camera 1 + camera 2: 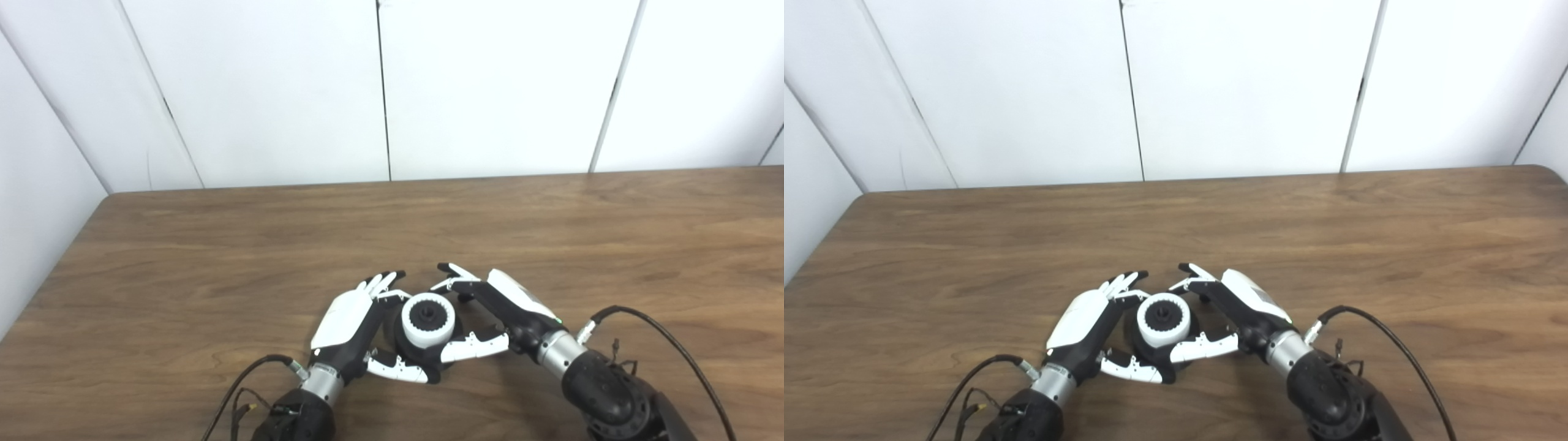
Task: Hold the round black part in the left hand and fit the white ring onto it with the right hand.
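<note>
I am looking down from the robot's head at a brown wooden tabletop (184,257) set against white wall panels (490,86). Both arms enter from the bottom edge and meet near the front middle of the tabletop.

My left hand (352,324) cups the round black part (407,350) from its left side, fingers curled round the far side and thumb underneath near the front. I read it as grasping the part, though the part sits low and I cannot tell if it is lifted clear of the wood.

The white ring (428,320), toothed along its inner edge, already sits on top of the black part, with a dark hub showing through its centre. My right hand (499,306) is at the ring's right side, thumb touching the ring's lower right edge and fingers reaching round behind. I cannot tell whether it grips the ring or only rests against it.

I judge the fitting step to be in hand and nearly done. Next I would need to press the ring down evenly while the left hand steadies the part, then let go with the right
</note>
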Robot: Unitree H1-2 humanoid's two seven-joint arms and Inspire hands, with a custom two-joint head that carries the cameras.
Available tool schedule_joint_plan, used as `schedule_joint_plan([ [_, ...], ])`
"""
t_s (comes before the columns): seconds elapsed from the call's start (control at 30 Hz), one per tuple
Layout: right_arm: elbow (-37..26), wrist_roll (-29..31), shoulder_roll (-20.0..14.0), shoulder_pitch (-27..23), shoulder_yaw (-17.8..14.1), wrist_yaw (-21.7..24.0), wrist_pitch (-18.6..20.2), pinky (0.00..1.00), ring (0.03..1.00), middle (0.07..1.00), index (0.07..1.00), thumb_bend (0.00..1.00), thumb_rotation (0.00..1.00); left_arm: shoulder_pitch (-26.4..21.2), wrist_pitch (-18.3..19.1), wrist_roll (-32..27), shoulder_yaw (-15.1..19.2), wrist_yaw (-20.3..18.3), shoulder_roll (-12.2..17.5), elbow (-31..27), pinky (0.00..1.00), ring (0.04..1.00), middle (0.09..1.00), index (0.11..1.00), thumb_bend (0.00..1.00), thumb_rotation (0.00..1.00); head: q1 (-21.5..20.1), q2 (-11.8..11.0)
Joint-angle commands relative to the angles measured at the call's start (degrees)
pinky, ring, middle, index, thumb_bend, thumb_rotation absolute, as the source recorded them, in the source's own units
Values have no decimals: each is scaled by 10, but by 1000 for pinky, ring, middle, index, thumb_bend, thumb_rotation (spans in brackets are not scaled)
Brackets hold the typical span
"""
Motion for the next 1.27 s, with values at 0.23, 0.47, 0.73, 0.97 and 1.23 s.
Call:
schedule_joint_plan([
  [0.23, 11, 29, -7, -3, -14, 2, -24, 788, 934, 981, 980, 1000, 562, -3, 7, 19, -7, -19, 8, 1, 1000, 996, 976, 607, 932, 311, 0, -4],
  [0.47, 14, 37, -15, -4, -22, 1, -28, 781, 930, 983, 984, 1000, 548, -5, 5, 18, -6, -16, 8, 3, 1000, 995, 971, 607, 933, 308, 0, -2],
  [0.73, 10, 51, -25, -5, -34, 10, -22, 803, 950, 990, 981, 1000, 535, -6, 0, 17, -3, -13, 8, 7, 1000, 995, 973, 606, 934, 307, 0, 1],
  [0.97, 9, 62, -33, -1, -41, 4, -34, 801, 944, 983, 976, 1000, 516, -7, -1, 17, -3, -15, 10, 6, 1000, 998, 976, 606, 932, 315, -4, 2],
  [1.23, 4, 86, -32, 5, -69, -2, -34, 830, 947, 970, 974, 1000, 515, -6, 0, 16, -1, -19, 11, 1, 1000, 999, 978, 608, 929, 317, -5, 2],
])
